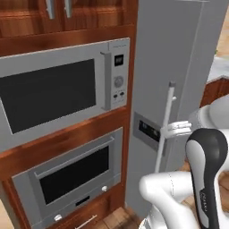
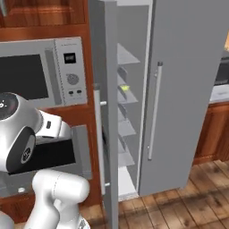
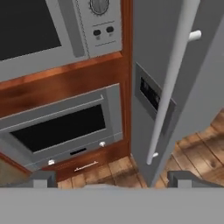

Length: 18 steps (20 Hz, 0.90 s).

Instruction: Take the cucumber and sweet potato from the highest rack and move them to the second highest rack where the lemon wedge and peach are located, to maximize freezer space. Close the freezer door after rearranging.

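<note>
Nearest my cameras, the arm's white links and a dark joint (image 1: 206, 179) rise from the lower corner of both base views. On the hand feed the gripper (image 3: 112, 179) shows two small dark fingertips (image 3: 43, 178) set wide apart, one at each side of the frame, with nothing between them, so the jaws stand spread and hold nothing.

Just beyond the hand stands the freezer door (image 1: 174, 85), swung partly out toward me, grey, with a long pale vertical handle (image 3: 173, 83) on its face. A dark dispenser panel (image 3: 153, 94) sits in the door beside that handle; any lettering on it is too blurred for me to read. Wood flooring (image 2: 188, 201) runs under the door's foot.

To the left, set in red-brown cabinetry, a wall oven (image 1: 74, 176) with a dark window and small knobs sits below a microwave (image 1: 62, 91). The microwave has a small dark display (image 1: 118, 60), a round dial and buttons; I can make out no legible text or brand on either appliance.

Farther back, from the right base camera, the gap past the door's edge shows the freezer interior (image 2: 127, 112) with several pale racks stacked one above another. On one of the upper racks sits a small yellow-green object (image 2: 125, 88), which may be the lemon wedge, though it is too small to be sure. The cucumber, sweet potato and peach I cannot pick out from this angle. The fridge's other door (image 2: 188, 89), right of the gap, is shut, with its own handle.
</note>
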Motion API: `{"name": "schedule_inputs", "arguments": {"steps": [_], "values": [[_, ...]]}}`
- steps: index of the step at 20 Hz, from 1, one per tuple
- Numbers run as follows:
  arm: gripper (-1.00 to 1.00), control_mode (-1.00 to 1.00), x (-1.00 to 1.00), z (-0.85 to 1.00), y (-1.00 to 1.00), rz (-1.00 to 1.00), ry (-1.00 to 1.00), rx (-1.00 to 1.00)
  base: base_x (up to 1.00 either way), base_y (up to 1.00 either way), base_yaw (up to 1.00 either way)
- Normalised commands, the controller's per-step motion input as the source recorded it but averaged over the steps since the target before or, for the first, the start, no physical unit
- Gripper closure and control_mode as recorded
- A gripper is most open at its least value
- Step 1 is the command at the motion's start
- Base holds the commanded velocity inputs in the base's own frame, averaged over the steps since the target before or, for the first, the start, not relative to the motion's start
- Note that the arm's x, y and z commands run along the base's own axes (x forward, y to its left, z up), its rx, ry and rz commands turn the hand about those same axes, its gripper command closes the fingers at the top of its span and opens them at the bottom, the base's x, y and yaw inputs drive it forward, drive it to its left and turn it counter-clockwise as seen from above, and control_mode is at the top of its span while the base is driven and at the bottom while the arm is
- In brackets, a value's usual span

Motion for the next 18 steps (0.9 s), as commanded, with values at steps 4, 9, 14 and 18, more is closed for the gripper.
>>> {"name": "schedule_inputs", "arguments": {"steps": [4, 9, 14, 18], "values": [[-1.00, 1.00, 0.00, 0.00, 0.00, 0.00, 0.00, 0.00, 0.30, 0.78, -0.39], [-1.00, 1.00, 0.00, 0.00, 0.00, 0.00, 0.00, 0.00, 0.54, 0.55, -0.40], [-1.00, 1.00, 0.00, 0.00, 0.00, 0.00, 0.00, 0.00, 0.58, 0.35, -0.24], [-1.00, 1.00, 0.00, 0.00, 0.00, 0.00, 0.00, 0.00, 0.49, 0.03, -0.18]]}}
